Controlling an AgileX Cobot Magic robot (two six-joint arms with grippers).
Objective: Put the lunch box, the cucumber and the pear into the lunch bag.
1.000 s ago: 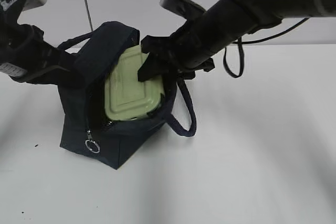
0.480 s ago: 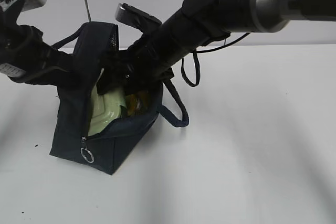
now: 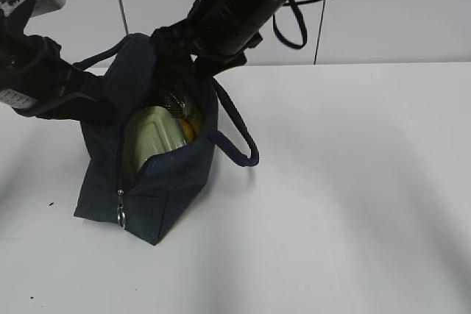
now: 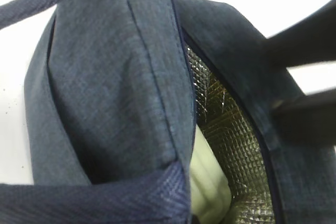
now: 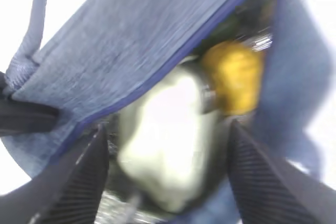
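Change: a second ago I had the lunch box (image 3: 152,140) propped high in the mouth of the lunch bag (image 3: 158,196); it now sits down inside, and my right hand (image 5: 168,166) has lifted above the opening.
Right hand: fingers (image 5: 262,179) spread wide either side of the box, gripping nothing.
Left hand: pinched shut on the bag's far-left wall, I judge from the fabric filling its view; the tips themselves are covered.
Location: bag stands toward the tabletop (image 3: 353,204)'s far-left corner; pear (image 3: 188,130) wedged beside the box.
Handling: I'd expect the plastic box to be light, slick and unlikely to break; the bag soft and prone to sag, so hold its rim.
Hidden: cucumber not clearly visible; right wrist view badly blurred.
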